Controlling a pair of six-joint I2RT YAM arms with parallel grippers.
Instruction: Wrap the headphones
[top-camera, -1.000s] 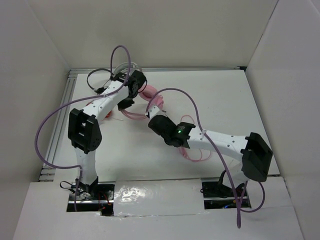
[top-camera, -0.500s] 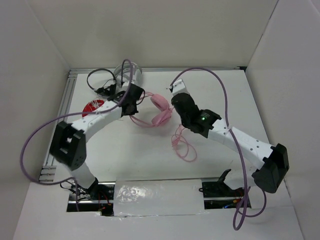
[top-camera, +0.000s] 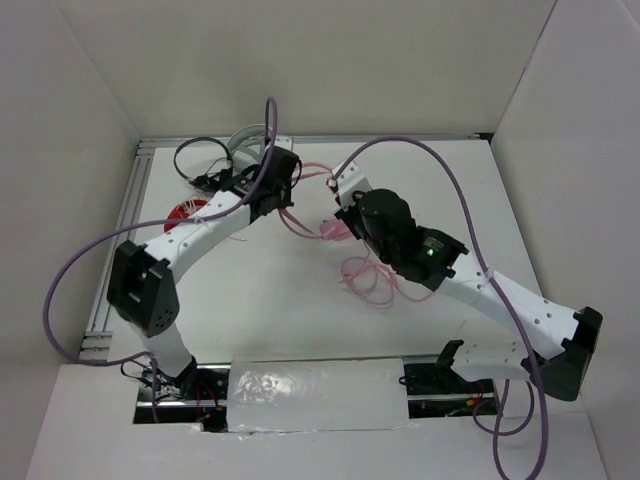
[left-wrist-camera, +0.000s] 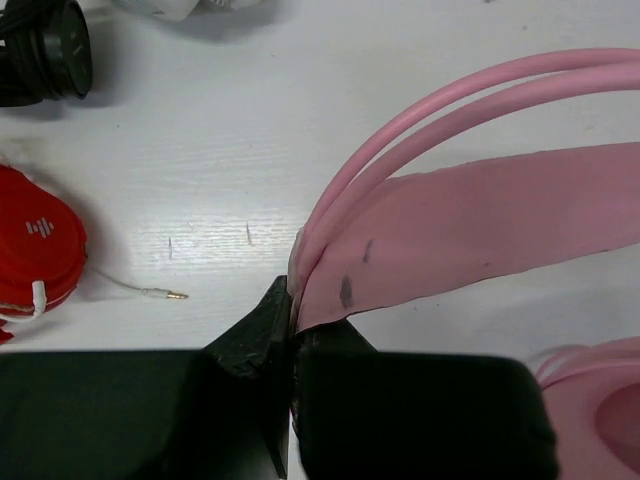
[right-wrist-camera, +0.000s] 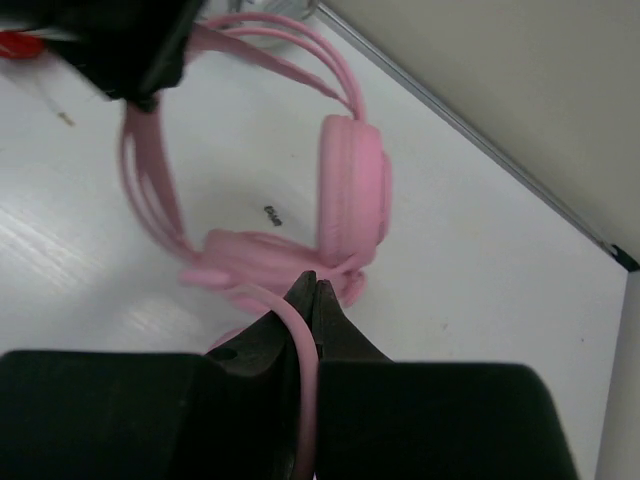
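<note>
Nearest you, loose loops of the pink cable (top-camera: 372, 283) are lying on the worktop (top-camera: 460, 190). Just beyond them your right gripper (right-wrist-camera: 308, 295) is pinching that cable, its jaws clamped tight on it. The headphones (right-wrist-camera: 355, 190) are being held between your two arms around the middle of the worktop. Your left gripper (left-wrist-camera: 292, 318) is gripping the headband (left-wrist-camera: 470, 225), jaws clamped on the band. Farther left a red disc (left-wrist-camera: 40, 245) is lying on the worktop, and black headphones (top-camera: 196, 160) are resting by the far edge.
</note>
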